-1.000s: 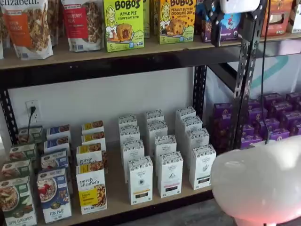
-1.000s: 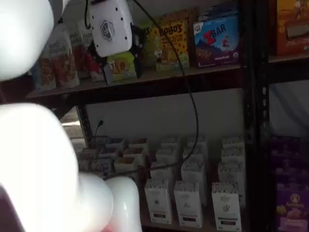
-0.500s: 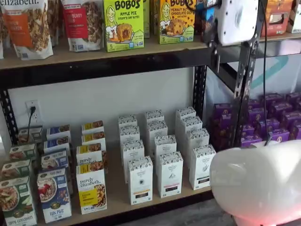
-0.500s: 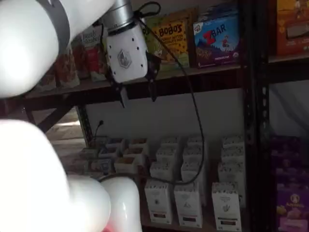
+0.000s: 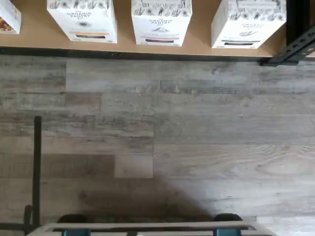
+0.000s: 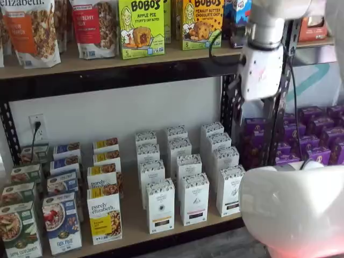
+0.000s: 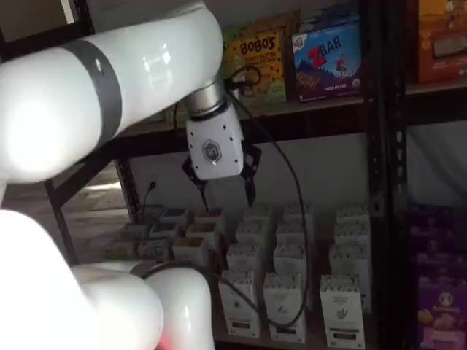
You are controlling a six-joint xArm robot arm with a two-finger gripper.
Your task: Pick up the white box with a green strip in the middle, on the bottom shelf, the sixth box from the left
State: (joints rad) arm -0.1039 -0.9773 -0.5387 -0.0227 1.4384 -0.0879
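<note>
Coming down from the level of the upper shelf, the gripper (image 7: pixel 225 191) now hangs in front of the white back wall, between the two shelves; half a second ago its white body was up at the upper shelf's edge, and a second ago higher again. This means the approach has begun, but nothing on the bottom shelf (image 6: pixel 134 226) has been touched: all boxes stand in their rows as before.

The gripper points straight down. In a shelf view its two black fingers (image 7: pixel 250 191) show with a clear gap between them, so the jaws stand wide and hold nothing. A black cable (image 7: pixel 292 182) loops down beside it. The big white arm (image 7: pixel 95 95) reaches across from the camera side and covers much of both shelf views.

The white box (image 6: pixel 231 191) to be picked, as I judge it, is the front one of the row nearest the black upright, at the right end of the white boxes. It stands upright at the front edge of the shelf, just beside its neighbour (image 6: pixel 194 198), with more of the same kind behind it. In the wrist view the front boxes are seen from above, beyond the grey wooden floor (image 5: pixel 157 137), so the gripper is out in front of the shelf and well above the box.
</note>
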